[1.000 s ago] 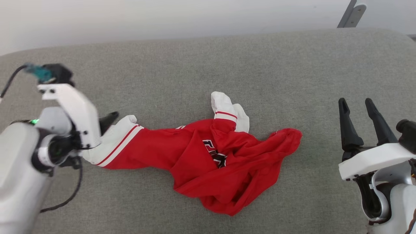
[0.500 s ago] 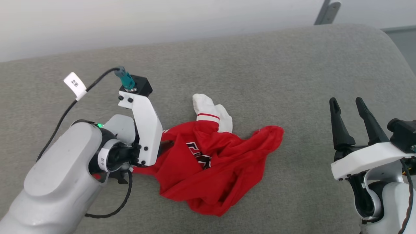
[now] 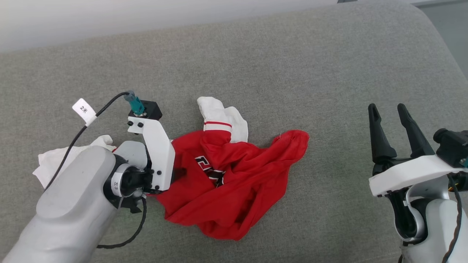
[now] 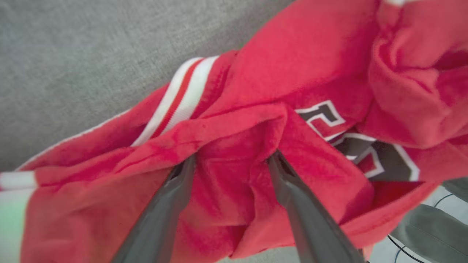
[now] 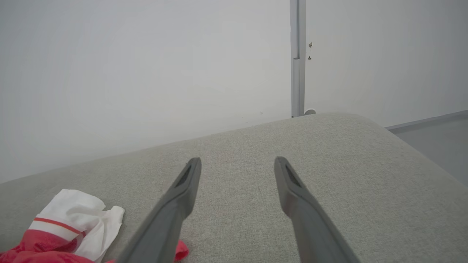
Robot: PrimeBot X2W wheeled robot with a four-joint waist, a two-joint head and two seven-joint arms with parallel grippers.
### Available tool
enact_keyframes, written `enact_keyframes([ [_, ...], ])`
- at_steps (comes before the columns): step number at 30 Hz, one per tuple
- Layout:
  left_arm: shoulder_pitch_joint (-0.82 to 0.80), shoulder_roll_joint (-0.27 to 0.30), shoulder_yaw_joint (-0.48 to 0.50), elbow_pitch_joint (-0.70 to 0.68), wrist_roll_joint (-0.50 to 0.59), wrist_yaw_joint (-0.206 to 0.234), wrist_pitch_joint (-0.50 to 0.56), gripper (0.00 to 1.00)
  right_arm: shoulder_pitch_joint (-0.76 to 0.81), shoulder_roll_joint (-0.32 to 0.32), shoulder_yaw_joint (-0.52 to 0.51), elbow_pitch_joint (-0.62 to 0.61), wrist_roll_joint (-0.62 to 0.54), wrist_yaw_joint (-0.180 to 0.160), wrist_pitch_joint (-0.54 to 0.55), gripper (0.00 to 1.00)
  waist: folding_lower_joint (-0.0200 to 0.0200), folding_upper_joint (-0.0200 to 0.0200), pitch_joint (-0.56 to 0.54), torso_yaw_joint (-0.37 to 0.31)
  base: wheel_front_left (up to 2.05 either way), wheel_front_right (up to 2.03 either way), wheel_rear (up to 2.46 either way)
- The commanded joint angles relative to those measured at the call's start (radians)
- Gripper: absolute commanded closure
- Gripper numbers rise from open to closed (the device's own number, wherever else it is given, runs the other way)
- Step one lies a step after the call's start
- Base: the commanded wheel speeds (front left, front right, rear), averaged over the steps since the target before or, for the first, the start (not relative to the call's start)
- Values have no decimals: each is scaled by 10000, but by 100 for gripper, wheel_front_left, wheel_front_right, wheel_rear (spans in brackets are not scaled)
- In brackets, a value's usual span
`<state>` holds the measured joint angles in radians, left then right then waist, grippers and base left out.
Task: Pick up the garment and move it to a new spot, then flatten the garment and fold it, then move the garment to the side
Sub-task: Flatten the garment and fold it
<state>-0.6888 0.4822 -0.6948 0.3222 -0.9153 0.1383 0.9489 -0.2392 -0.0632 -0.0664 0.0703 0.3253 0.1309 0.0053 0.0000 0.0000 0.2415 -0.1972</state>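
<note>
Garment (image 3: 234, 182) lies crumpled; left pincer (image 4: 233, 157), spread, pokes steeply down into its folds; right pincer (image 3: 387, 106) points nearly level, likewise spread, empty.

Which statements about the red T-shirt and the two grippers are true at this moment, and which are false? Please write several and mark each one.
1. The red T-shirt lies crumpled on the grey cushion. True.
2. The left gripper is shut and clear of the shirt. False: its jaws are open and pushed into red fabric beside the chest print.
3. The right gripper is open and empty. True.
4. The right gripper touches the T-shirt. False: it stands apart, to the shirt's right in the head view.
5. A white sleeve with a red stripe lies at the shirt's far edge. True.
</note>
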Motion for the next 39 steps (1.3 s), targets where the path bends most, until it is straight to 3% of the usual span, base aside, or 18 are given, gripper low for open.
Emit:
enact_keyframes([
  [1,-40,-97,54,135,-136,-160,-37,100,-158,32,11,32,34,-3,-100,0,0,0,62,13,0,0,0],
  [6,-115,-261,188,98,-423,-435,-220,100,-179,27,-98,121,-39,-3,-124,0,0,0,58,267,0,0,0],
  [10,113,-117,440,-475,-477,-346,-634,100,-124,-24,-226,89,-87,-3,-105,0,0,0,-39,596,0,0,0],
  [19,1496,795,1212,-2732,-547,450,-1364,100,44,-168,-514,-100,-172,-3,74,0,0,0,-191,1395,0,0,0],
  [24,2726,1355,1464,-3917,-609,1254,-1498,100,129,-191,-564,-250,-225,-3,213,0,0,0,-253,1821,0,0,0],
  [28,3662,1448,1484,-4460,-812,1592,-1591,100,167,-133,-559,-404,-310,-3,340,0,0,0,-257,2065,0,0,0],
  [32,4136,1302,1353,-4430,-1005,1556,-1695,100,125,-163,-496,-409,-258,-3,439,0,0,0,-291,2273,0,0,0],
  [33,4188,1276,1346,-4366,-975,1501,-1789,95,108,-179,-441,-390,-222,-3,463,0,0,0,-308,2310,0,0,0],
  [34,4204,1215,1340,-4308,-940,1412,-1917,63,92,-194,-400,-372,-192,-3,488,0,0,0,-334,2351,0,0,0],
  [35,4199,1128,1374,-4214,-933,1335,-2081,0,86,-216,-344,-346,-195,-3,507,0,0,0,-364,2391,0,0,0],
  [39,4061,1021,1463,-3841,-795,1125,-2550,0,160,-247,-53,-302,-177,-3,704,0,0,0,-509,2555,0,0,0],
])
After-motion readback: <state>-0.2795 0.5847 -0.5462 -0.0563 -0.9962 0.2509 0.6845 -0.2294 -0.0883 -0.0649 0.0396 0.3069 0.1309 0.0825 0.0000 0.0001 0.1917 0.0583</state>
